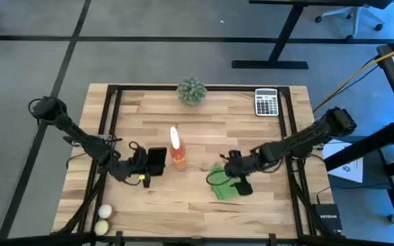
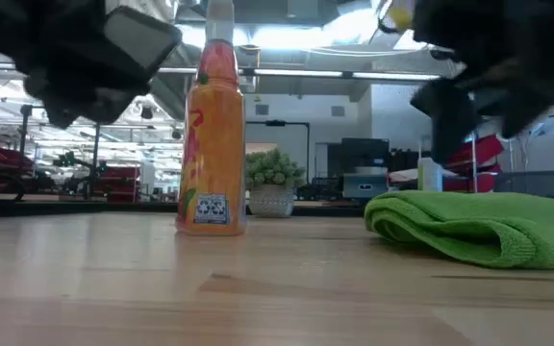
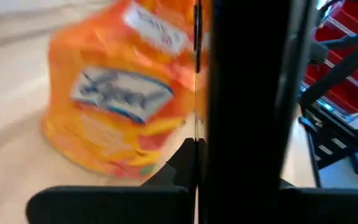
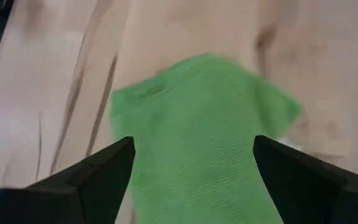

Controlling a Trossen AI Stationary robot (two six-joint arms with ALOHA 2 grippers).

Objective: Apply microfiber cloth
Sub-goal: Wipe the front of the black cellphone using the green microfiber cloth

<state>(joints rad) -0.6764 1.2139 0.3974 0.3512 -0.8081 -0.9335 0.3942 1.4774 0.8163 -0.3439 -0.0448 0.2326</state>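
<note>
- While my right gripper [image 4: 191, 163] hangs spread wide above the cloth [image 4: 197, 137], it lies just right of the bottle [image 1: 176, 147].
- Cloth looks light and floppy; I'd pinch a bunched fold.
- Left gripper [image 1: 144, 164] waits left of the bottle, fingers unclear.

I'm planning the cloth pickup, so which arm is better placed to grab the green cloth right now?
The right arm. Its tool hangs directly over the green cloth, fingers spread open on either side of it. The left tool sits beside the orange bottle, farther from the cloth.
</note>
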